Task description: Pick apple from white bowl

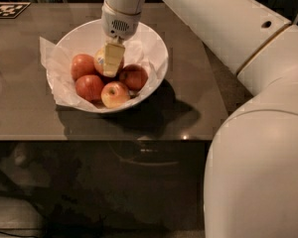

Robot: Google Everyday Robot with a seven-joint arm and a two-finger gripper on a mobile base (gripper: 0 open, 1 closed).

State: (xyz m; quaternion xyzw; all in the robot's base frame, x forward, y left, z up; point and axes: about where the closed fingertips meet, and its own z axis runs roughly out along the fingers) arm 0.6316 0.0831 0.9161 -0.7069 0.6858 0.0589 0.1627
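Note:
The white bowl (160, 51) stands on the dark table, lined with crumpled white paper (51, 58). The yellowish-orange apple (99, 58) lies at the middle back of the bowl, mostly hidden. My gripper (112, 62) reaches straight down into the bowl and sits right on this apple, covering its right side. Two red apples (82, 65) (89, 87) lie to its left, a darker red one (134, 77) to its right, and a smaller yellow-red apple (115, 94) at the front.
The grey-brown table (193, 98) ends in a front edge just below the bowl. A black-and-white marker tag (8, 9) lies at the far left corner. My large white arm (248, 83) fills the right side of the view.

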